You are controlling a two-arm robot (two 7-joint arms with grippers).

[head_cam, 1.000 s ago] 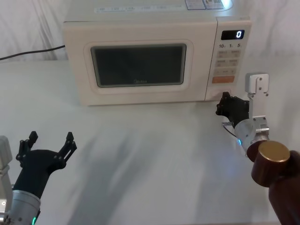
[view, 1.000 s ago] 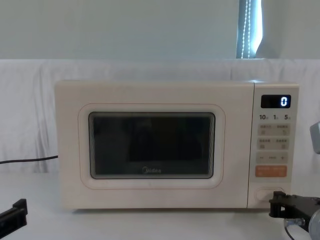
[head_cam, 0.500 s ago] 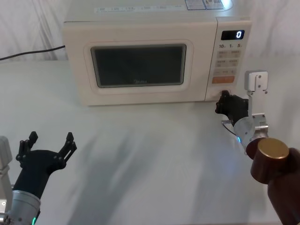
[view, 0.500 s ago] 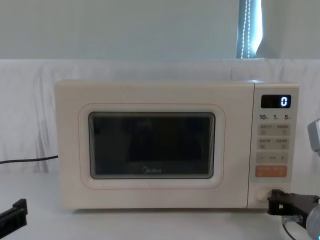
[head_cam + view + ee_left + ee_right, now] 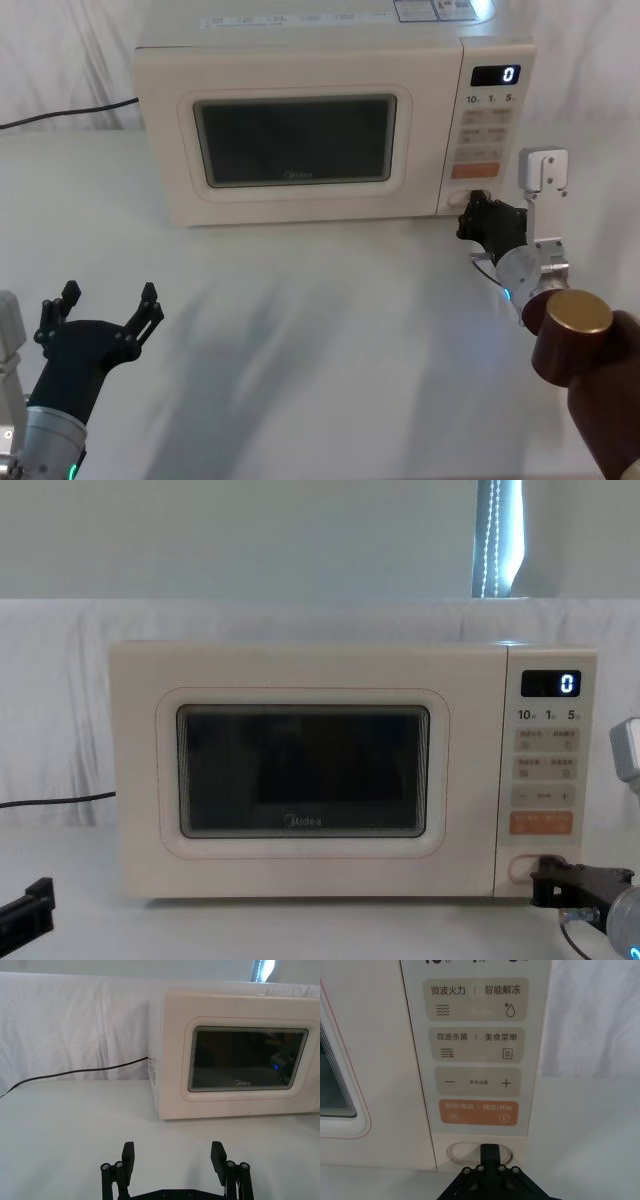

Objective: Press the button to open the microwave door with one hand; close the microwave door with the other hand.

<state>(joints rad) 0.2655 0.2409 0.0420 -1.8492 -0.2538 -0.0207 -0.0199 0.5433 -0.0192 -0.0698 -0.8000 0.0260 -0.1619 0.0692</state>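
Observation:
The cream microwave's door (image 5: 295, 140) (image 5: 300, 770) (image 5: 247, 1060), with its dark window, sits flush against the body. The button (image 5: 462, 1151) (image 5: 518, 868) (image 5: 457, 198) is the blank oblong key at the bottom of the control panel. My right gripper (image 5: 490, 1152) (image 5: 477, 208) (image 5: 548, 878) is shut, and its black tip rests against the right half of the button, hiding that part. At the near left of the table my left gripper (image 5: 105, 305) (image 5: 172, 1154) hovers open, well away from the microwave, with nothing between its fingers.
An orange key (image 5: 478, 1112) lies just above the button, with small beige keys higher up. A black power cable (image 5: 60, 112) (image 5: 75, 1072) trails off left behind the microwave. The white table (image 5: 320, 320) stretches before the door, with a white cloth behind.
My right gripper has crept forward and slightly left, closing onto the button. The door is still flush and the left arm has not moved.

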